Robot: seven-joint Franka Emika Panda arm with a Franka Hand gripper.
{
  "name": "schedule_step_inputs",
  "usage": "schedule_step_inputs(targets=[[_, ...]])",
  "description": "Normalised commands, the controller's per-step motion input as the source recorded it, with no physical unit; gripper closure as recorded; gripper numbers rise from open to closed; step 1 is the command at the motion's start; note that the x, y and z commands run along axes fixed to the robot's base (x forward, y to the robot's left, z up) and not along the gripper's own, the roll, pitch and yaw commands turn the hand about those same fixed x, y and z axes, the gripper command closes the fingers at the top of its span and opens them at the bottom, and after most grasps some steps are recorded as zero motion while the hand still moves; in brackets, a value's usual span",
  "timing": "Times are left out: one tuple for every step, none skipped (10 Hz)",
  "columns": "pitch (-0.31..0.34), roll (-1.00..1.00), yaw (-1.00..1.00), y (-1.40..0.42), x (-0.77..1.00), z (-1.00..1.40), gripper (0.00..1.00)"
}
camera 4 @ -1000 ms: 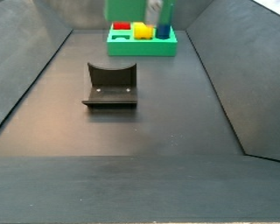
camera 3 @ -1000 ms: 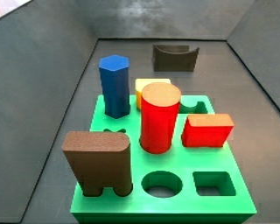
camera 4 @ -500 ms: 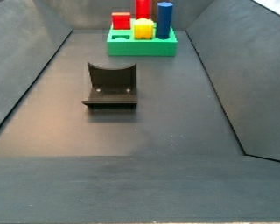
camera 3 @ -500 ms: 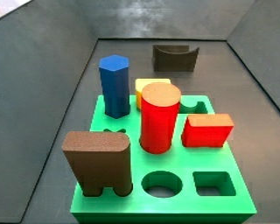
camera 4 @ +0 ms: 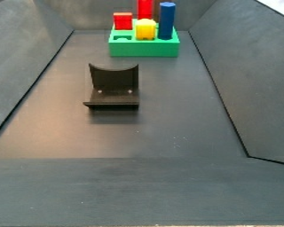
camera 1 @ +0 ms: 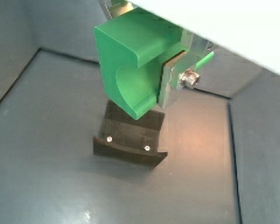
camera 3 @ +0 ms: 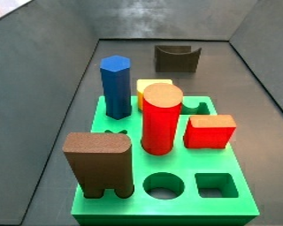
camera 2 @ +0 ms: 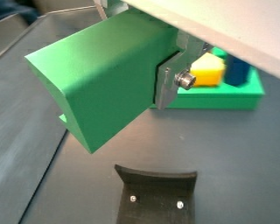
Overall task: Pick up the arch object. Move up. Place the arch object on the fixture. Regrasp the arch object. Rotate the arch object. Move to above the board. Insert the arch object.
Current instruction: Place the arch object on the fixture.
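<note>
In both wrist views my gripper [camera 1: 146,80] is shut on the bright-green arch object [camera 1: 130,66], held in the air. One silver finger [camera 1: 174,77] presses its side, and the arched notch shows along its edge. The same gripper [camera 2: 122,86] and arch object [camera 2: 95,87] hang above the dark fixture [camera 2: 154,186], which stands bare on the floor [camera 1: 130,142]. In both side views the fixture [camera 3: 175,57] [camera 4: 113,86] is bare, and neither gripper nor arch object shows. The green board [camera 3: 168,210] [camera 4: 145,47] lies further along the floor.
On the board stand a blue hexagonal peg [camera 3: 114,86], a red cylinder [camera 3: 161,117], a yellow block [camera 3: 148,86], a red block [camera 3: 210,131] and a big brown notched block [camera 3: 99,163]. Round [camera 3: 164,186] and square [camera 3: 215,184] holes are open. Sloped dark walls [camera 4: 240,71] enclose the floor.
One second ago the green piece and part of the gripper showed at the top edge of a side view, in front of the board. They have since risen out of that view.
</note>
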Motion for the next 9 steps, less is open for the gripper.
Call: schedule_step_inputs(targets=[[0.278, -0.96, 1.0, 0.6, 0.13, -0.92, 1.0], [0.285, -1.0, 0.96, 0.59, 0.12, -0.9, 1.0], [0.274, -1.0, 0.81, 0.41, 0.13, -0.7, 1.0], [0.282, -1.0, 0.72, 0.22, 0.1, -0.5, 1.0], [0.302, -1.0, 0.61, 0.07, 0.07, -0.22, 1.0], [0.318, -1.0, 0.57, 0.07, 0.06, -0.09, 1.0], [0.388, -1.0, 0.45, 0.06, 0.04, -0.01, 1.0], [0.416, -1.0, 0.4, 0.05, 0.06, -0.02, 1.0], [0.5, -1.0, 0.25, 0.04, 0.08, -0.02, 1.0]])
